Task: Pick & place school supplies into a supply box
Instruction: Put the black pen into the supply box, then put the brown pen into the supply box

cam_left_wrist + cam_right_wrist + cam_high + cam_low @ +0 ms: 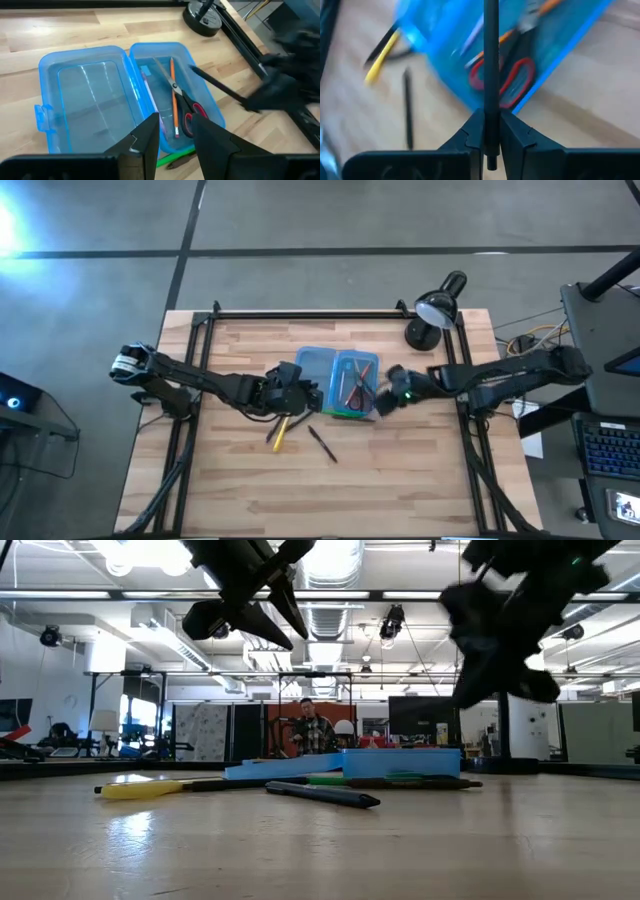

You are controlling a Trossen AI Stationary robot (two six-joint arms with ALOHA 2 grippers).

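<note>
Right gripper (491,131) clamped on thin black pen (491,60), frame centre, above translucent blue box (107,95). Left gripper (175,135) fingers apart.

The right wrist view is smeared: the blue box (520,55), the scissors (512,80) and the yellow pencil (380,57) toward 10 o'clock have no sharp edges. In the left wrist view the right arm (285,85) at 3 o'clock is a dark blur, and the green pen (172,156) is partly hidden behind the fingers (150,137).

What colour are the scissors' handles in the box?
Red, on the scissors; the left wrist view shows them best.
</note>
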